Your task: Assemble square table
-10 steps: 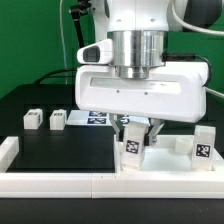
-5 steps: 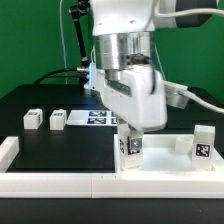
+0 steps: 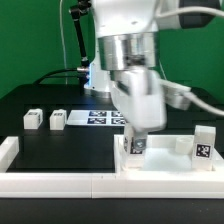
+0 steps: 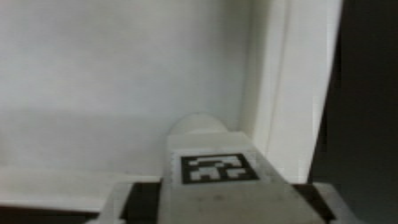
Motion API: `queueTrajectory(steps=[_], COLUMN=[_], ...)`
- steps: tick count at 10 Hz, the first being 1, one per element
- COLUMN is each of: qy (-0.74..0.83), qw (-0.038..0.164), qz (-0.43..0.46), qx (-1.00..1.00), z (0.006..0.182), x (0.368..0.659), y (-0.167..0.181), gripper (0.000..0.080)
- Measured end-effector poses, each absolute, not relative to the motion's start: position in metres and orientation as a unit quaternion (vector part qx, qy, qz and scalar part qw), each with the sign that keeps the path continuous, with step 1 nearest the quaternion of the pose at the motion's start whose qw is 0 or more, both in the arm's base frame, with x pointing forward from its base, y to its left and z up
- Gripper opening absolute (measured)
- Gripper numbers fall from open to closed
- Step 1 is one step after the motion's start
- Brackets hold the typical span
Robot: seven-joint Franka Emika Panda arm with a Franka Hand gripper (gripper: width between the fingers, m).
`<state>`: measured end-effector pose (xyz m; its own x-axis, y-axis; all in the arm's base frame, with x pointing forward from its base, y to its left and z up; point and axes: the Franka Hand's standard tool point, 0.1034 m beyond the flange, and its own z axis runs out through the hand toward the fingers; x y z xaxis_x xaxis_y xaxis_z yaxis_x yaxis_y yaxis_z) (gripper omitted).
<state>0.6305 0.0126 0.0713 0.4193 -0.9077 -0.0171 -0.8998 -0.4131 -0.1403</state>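
The small white tagged block leg (image 3: 134,146) is in the same place as earlier, over the white plastic square tabletop (image 3: 172,160). Only in the wrist view is it shown pinched at both sides by the two-finger gripper (image 4: 217,200).

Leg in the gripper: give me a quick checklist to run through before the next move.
1. The gripper is shut on the held leg: ok.
2. The held leg stands upright, tag visible: ok.
3. The held leg is over the tabletop, beside its rim: ok.
4. The held leg's base is seated in a socket: cannot tell, hidden.
5. The standing leg at the exterior view's right is clear of the gripper: ok.
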Motion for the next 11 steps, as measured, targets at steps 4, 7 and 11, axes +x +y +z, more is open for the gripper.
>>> queueTrajectory(steps=[4,7,11], qy=[0.383,0.095,0.048], qw=[0.06,0.031,0.029], qz=[-0.039,-0.05,-0.047], qx=[-0.921,-0.994,-0.997], z=[0.07,0.069,0.07], x=[0.626,0.625,0.625], y=[0.014,0.011,0.0], gripper=[0.0642,0.0649,0.053])
